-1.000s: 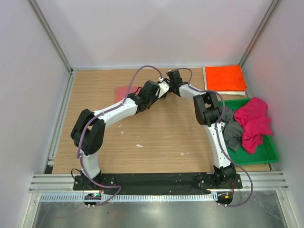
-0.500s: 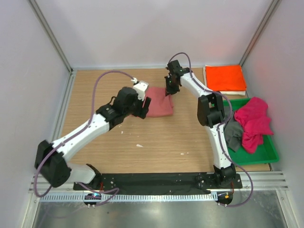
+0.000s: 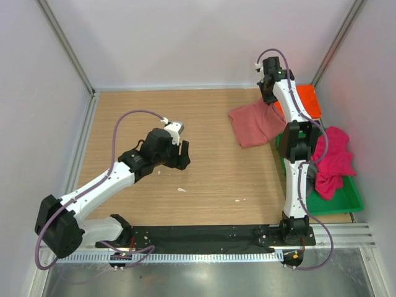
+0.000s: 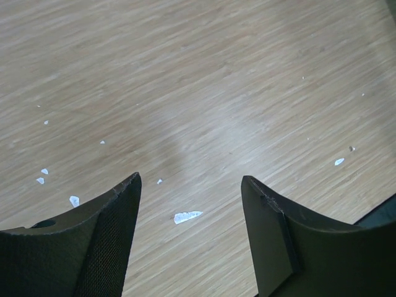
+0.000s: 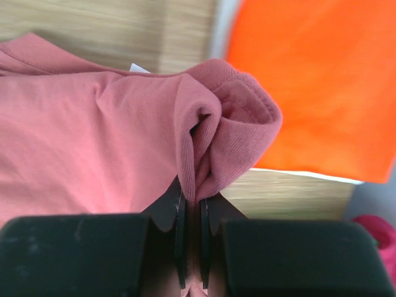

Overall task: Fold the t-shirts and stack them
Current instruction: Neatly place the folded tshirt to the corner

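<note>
Pinches a bunched edge of the salmon-red t-shirt (image 5: 111, 136) in the right gripper (image 5: 190, 204), just beside the folded orange t-shirt (image 5: 309, 80), likely for stacking there. Holds the left gripper (image 4: 189, 182) wide, empty, out of the way over the table (image 4: 185, 74).

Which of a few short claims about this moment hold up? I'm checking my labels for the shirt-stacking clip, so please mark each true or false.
1. The right gripper is shut on a bunched edge of the salmon-red shirt. True.
2. The left gripper holds a corner of that shirt. False: it is open above the table and holds nothing.
3. The orange shirt lies folded flat at the table's far right corner. True.
4. The magenta shirt lies folded on the table. False: it sits crumpled in the green tray.
</note>
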{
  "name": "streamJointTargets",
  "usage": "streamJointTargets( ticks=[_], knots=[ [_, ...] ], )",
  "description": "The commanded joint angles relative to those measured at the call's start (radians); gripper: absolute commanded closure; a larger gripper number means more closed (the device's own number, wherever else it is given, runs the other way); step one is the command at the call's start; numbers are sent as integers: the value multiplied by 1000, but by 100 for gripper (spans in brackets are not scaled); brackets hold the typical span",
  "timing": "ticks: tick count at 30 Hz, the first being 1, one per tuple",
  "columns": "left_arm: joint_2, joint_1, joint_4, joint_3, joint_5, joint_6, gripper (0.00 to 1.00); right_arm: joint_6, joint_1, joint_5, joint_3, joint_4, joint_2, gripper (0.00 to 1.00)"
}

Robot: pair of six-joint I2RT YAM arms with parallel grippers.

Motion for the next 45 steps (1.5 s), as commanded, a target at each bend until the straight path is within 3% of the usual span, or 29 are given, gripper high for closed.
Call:
streamJointTargets(
  ticks=[1, 8, 18, 35, 45],
  knots=[
    [51, 5, 32, 26, 65, -18, 34, -96, -18, 37, 57, 101, -82, 99],
    [152, 5, 24, 82, 88, -7, 34, -142, -37, 53, 105, 260, -94, 98],
    [237, 17, -36, 161, 98, 24, 34, -230, -54, 34, 226, 222, -106, 99],
    [268, 25, -16, 162, 155, 1, 35, -238, -61, -21, 212, 162, -248, 99],
    [265, 28, -25, 159, 166, 5, 35, -218, -77, -59, 197, 149, -240, 99]
  ],
)
